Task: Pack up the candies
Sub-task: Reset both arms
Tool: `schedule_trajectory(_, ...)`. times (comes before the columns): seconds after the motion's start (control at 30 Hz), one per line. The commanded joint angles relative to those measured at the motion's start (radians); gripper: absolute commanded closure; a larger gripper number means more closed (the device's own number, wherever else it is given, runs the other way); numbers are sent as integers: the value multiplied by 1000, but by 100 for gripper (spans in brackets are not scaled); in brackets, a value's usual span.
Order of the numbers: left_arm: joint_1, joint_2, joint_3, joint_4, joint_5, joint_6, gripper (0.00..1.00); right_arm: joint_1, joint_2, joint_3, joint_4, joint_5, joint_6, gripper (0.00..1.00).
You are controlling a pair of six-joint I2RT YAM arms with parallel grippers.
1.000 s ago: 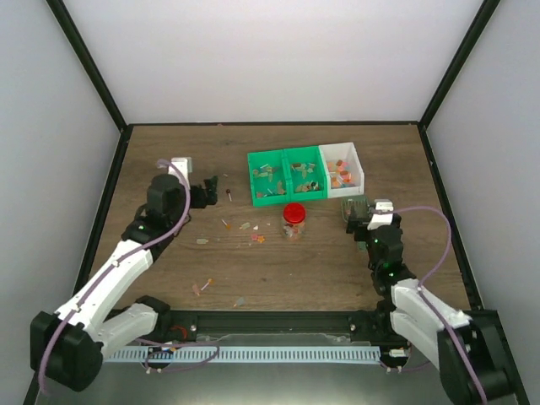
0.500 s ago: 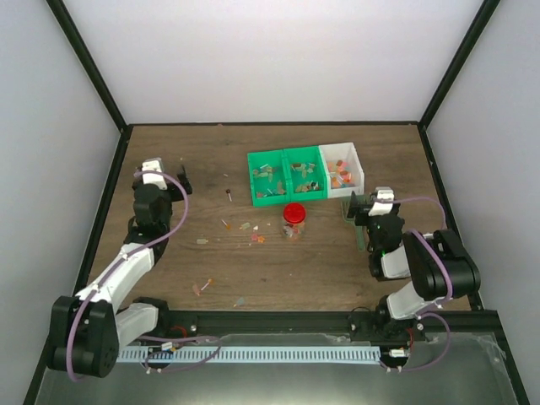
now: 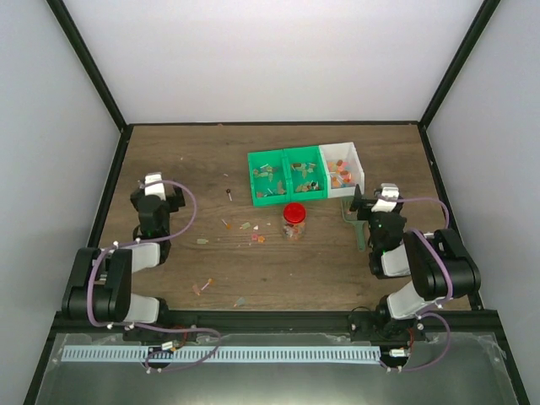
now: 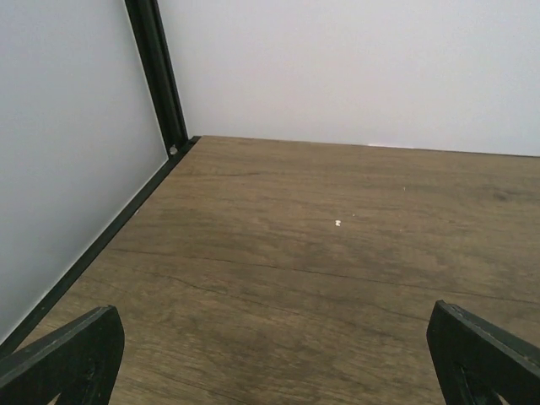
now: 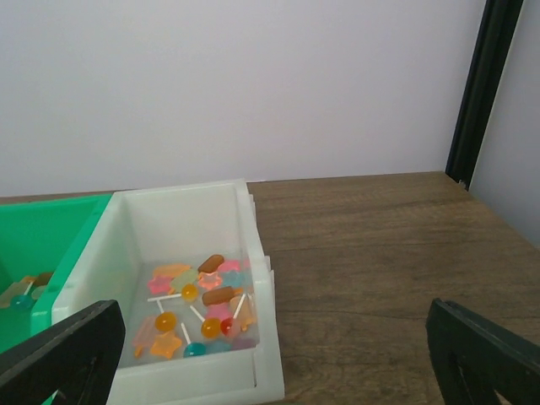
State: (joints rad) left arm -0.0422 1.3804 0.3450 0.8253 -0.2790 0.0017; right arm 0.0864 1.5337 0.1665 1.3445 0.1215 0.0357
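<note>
Both arms have swung their elbows inward since a second ago. Candies (image 5: 198, 308) sit in three bins, two green bins (image 3: 284, 173) and one white bin (image 5: 181, 192), at twelve o'clock on the table (image 3: 321, 270). More lie loose at centre, left of one red-lidded jar (image 3: 294, 221), too small to count. The left gripper (image 4: 270, 371) at nine o'clock and the right gripper (image 5: 270, 359) at three both gape wide, holding nothing.

Black-and-white left arm (image 3: 110, 278) and right arm (image 3: 434, 272) each carry a lilac cable (image 3: 192, 206).
</note>
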Motion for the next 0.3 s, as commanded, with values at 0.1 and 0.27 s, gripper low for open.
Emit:
schedule_trajectory(0.1, 11, 89, -119, 371, -17, -26, 0, -11, 10, 46, -26, 54, 15, 0)
schedule_trajectory(0.27, 13, 190, -108, 470, 45, 4, 0, -11, 11, 47, -25, 53, 14, 0)
